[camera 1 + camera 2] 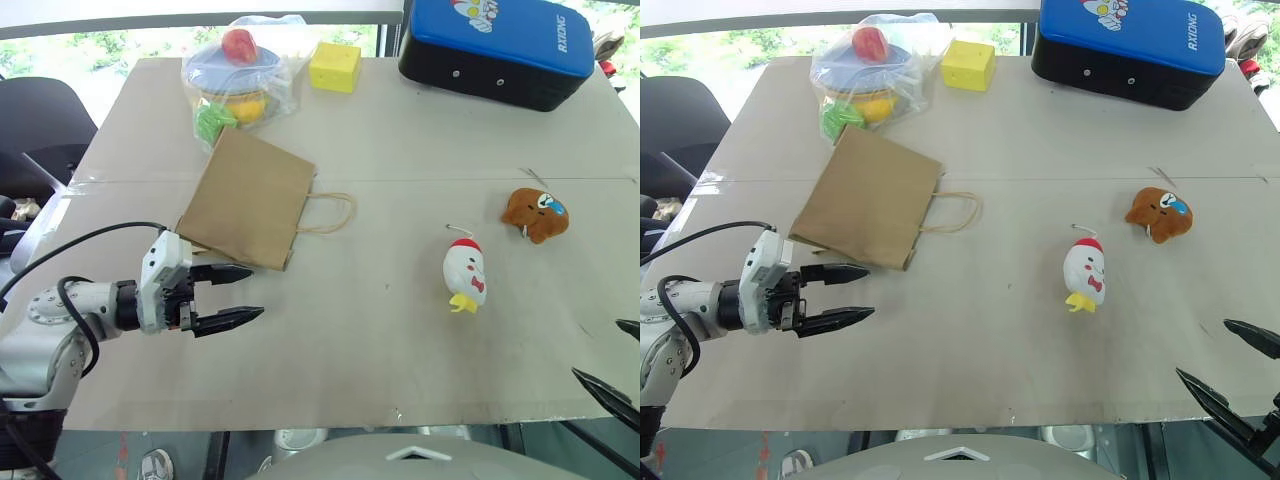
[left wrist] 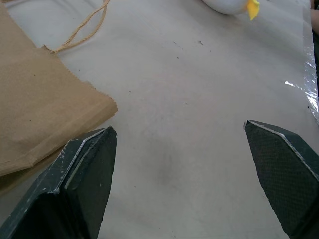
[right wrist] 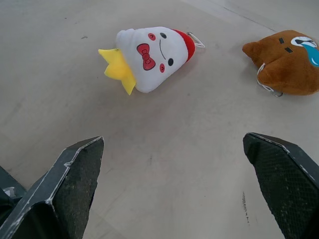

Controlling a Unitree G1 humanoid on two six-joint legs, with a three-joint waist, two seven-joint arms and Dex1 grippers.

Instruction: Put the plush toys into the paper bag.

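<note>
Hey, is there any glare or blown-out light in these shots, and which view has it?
Left eye view: daylight through the window behind the table washes out the clear plastic bag of toys. Left wrist view: a bright glint on the strip of clear tape at the table's edge. Right wrist view: even light, soft shadow under the white egg-shaped chick plush.

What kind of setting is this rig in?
Probably a lab or office test table by a window, not a home: the paper-covered table is taped at its edge, staged props include a bagged toy set and a yellow cube, and greenery shows behind.
</note>
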